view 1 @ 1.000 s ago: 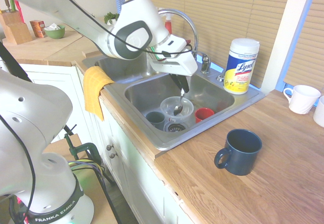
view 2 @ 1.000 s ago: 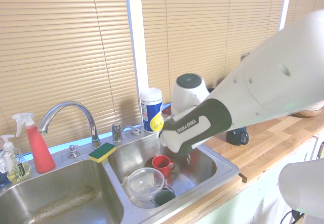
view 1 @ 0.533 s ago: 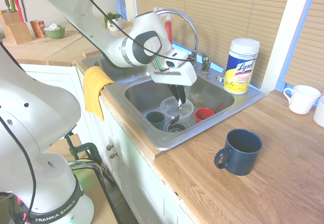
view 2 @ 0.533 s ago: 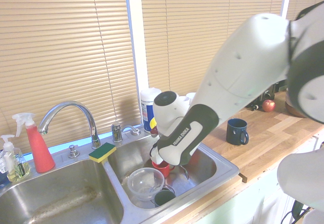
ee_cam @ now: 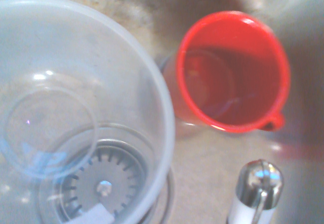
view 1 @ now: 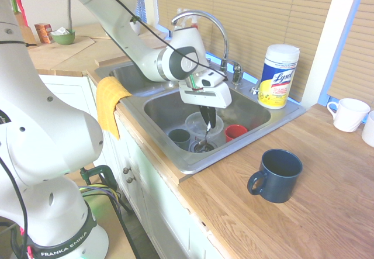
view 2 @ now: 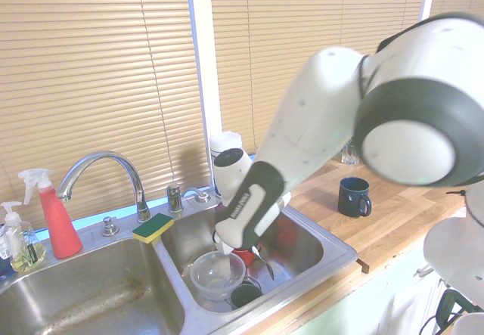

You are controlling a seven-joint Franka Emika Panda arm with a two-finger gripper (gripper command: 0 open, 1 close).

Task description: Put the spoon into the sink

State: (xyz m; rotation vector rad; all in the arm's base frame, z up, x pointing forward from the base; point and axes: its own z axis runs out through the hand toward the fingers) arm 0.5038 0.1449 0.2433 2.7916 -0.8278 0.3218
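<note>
Near side first: sink (view 1: 188, 169) rim, then spoon (view 1: 206, 135) inside the RH basin as seen in 1st ext. view, w/ clear bowl (view 1: 197, 120) & red mug (view 1: 236, 132) around it. Spoon's lower vs 1 sec ago, so prob. almost ready for release; can't tell if it touches bottom. Gripper (view 1: 208, 123) tips clamped on handle. Spoon's bowl end points down, long axis steep, slightly tilted.
</note>
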